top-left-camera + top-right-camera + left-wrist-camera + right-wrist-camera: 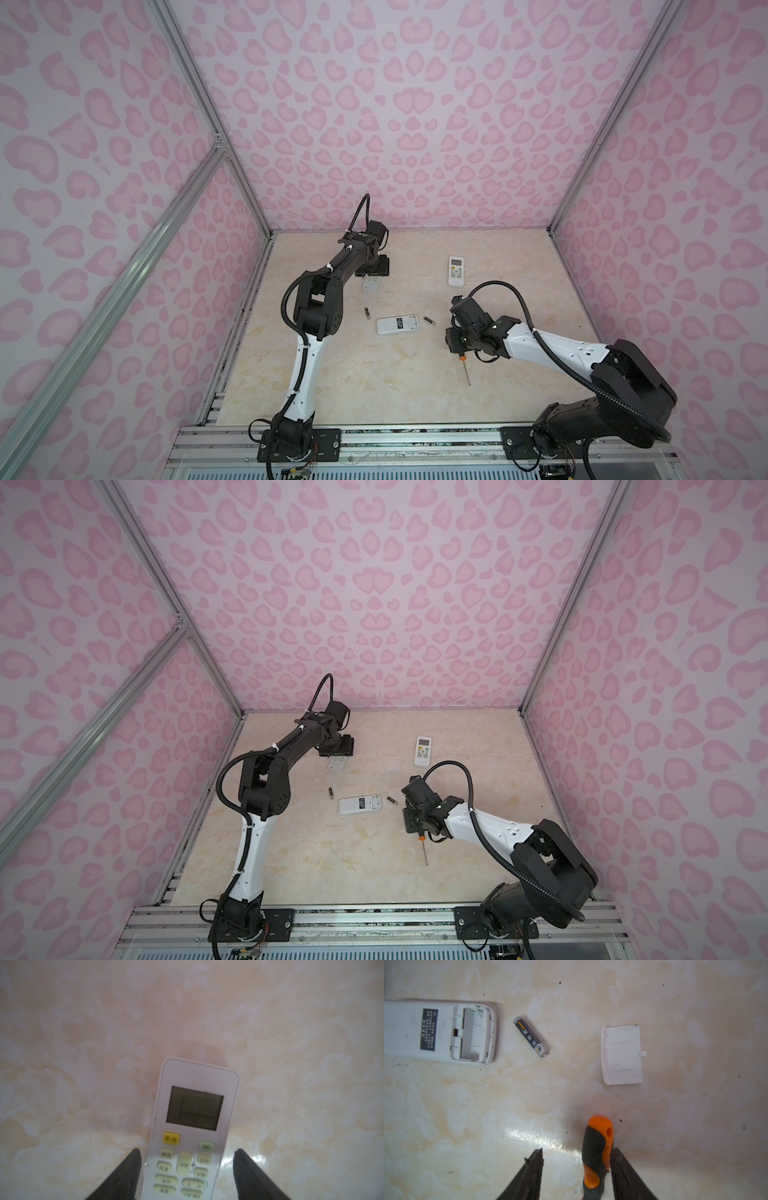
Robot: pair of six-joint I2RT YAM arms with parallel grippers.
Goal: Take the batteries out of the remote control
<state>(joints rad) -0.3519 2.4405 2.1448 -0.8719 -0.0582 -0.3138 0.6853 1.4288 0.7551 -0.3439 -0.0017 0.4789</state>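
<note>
A white remote control (193,1126) lies face up between my left gripper's (187,1153) open jaws, close to one finger and apart from the other. In both top views this gripper (374,270) hangs over it at the back left. A second remote (436,1030) lies face down mid-table with its battery bay uncovered and empty. One dark battery (531,1035) lies beside it, another (367,313) on its far side. My right gripper (577,1150) stands open around an orange-and-black screwdriver handle (598,1151), which touches one finger.
A white battery cover (622,1054) lies loose past the battery. A third remote (456,271) lies face up at the back right. The screwdriver's shaft (466,372) points toward the table's front. Pink patterned walls enclose the marble-look table (374,386).
</note>
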